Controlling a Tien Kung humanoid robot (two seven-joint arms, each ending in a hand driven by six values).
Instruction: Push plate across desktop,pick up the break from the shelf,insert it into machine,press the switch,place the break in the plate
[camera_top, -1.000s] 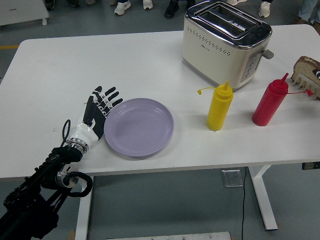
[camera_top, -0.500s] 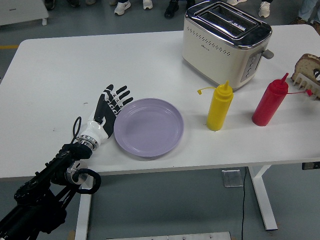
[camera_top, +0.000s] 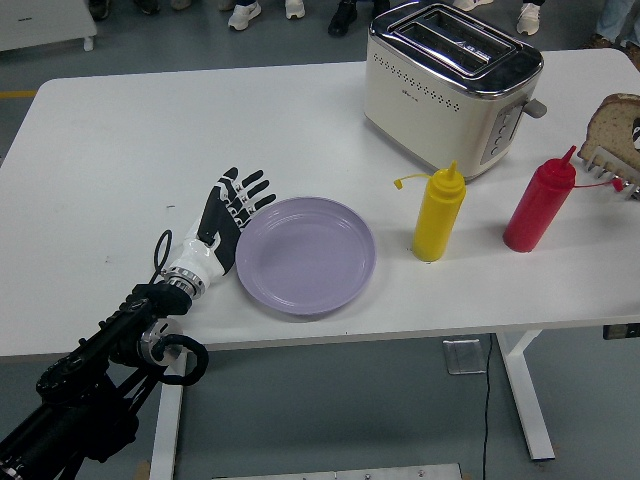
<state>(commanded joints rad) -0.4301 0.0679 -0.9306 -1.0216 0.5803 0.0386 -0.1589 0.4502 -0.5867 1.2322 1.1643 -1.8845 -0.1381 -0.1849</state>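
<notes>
Head view: left hand (camera_top: 228, 212) lies flat with fingers spread, holding nothing, its edge against the left rim of the purple plate (camera_top: 305, 256) on the white bench (camera_top: 150, 130). Bread slice (camera_top: 612, 125) is held in the right hand at far right, beyond toaster (camera_top: 450, 85), yellow bottle (camera_top: 439, 215), red bottle (camera_top: 540, 205).

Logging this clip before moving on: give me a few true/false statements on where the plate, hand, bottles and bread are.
1. The left hand, fingers spread, is against the purple plate's left rim. True.
2. Bread sits in the toaster slots. False: the slots are empty; the bread is in the right hand at the right edge.
3. The yellow bottle stands left of the red bottle. True.
4. The plate holds a slice. False: it is empty.
</notes>
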